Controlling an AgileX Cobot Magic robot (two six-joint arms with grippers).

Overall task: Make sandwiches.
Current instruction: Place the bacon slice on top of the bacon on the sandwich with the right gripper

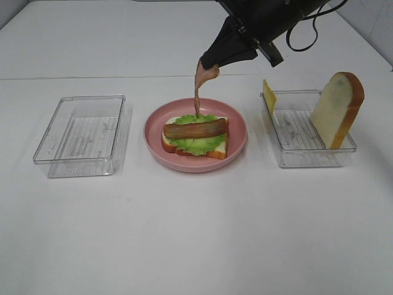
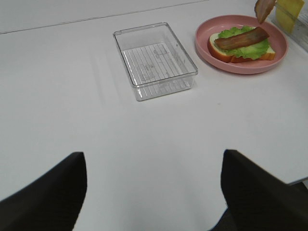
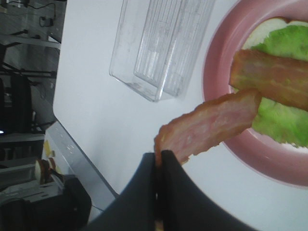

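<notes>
The left jaws stand spread wide above the white surface [image 1: 184, 239]. Beyond, on a glossy round pink plate [image 1: 152, 132], the open sandwich [image 1: 195, 142] stacks crusted bread, ruffled green lettuce and one flat bacon strip [image 1: 195, 129]. Over its far edge the dark right arm [image 1: 258, 21] slants down, jaws pinching a limp second bacon strip [image 1: 199, 86].

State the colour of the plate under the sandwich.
Pink: the round plate, clearest in the exterior high view.
</notes>
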